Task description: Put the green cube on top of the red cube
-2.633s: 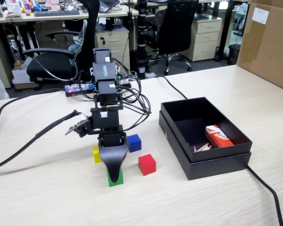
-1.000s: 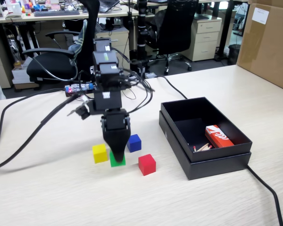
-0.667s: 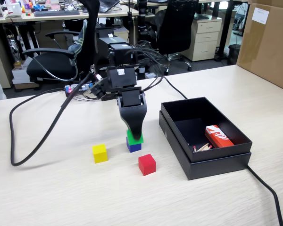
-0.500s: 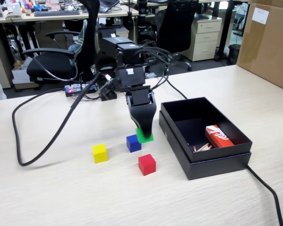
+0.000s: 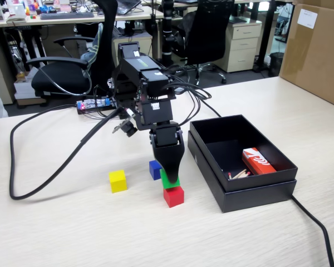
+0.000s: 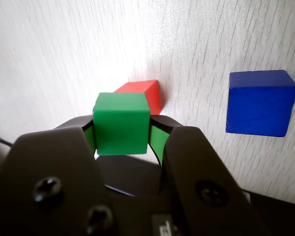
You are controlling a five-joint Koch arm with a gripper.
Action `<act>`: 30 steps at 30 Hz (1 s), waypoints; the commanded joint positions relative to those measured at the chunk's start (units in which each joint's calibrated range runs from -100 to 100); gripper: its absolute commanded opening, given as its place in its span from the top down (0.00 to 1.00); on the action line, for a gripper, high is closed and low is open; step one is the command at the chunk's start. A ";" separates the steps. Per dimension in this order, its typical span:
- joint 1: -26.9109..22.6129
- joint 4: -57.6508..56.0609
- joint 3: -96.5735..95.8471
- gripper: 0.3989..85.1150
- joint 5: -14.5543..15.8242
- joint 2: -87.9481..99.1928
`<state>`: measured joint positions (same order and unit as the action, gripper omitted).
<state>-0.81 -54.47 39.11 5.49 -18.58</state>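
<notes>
Now clamped in the gripper (image 6: 122,142), green cube (image 6: 121,123) held directly over red cube (image 6: 143,93), seemingly resting on it, lined up for release; blue cube (image 6: 259,102) apart.

Matte green cube (image 6: 121,123), matte black plastic claw (image 6: 122,141), pale woodgrain table (image 6: 64,49)

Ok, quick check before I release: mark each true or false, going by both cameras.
1. The gripper is shut on the green cube. True.
2. The green cube is directly over the red cube. True.
3. The yellow cube lies inside the black box. False: it sits on the table, left of the arm in the fixed view.
4. The blue cube is stacked on the red cube. False: it rests on the table behind it.
</notes>
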 commanded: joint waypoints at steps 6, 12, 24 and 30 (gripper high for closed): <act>-0.29 0.09 4.86 0.99 -0.05 0.62; -0.59 0.09 5.58 0.99 0.00 -0.64; -0.78 0.09 3.77 0.62 0.39 -1.56; -0.68 0.09 3.59 0.56 0.39 -1.33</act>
<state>-1.25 -54.47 40.03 5.98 -21.81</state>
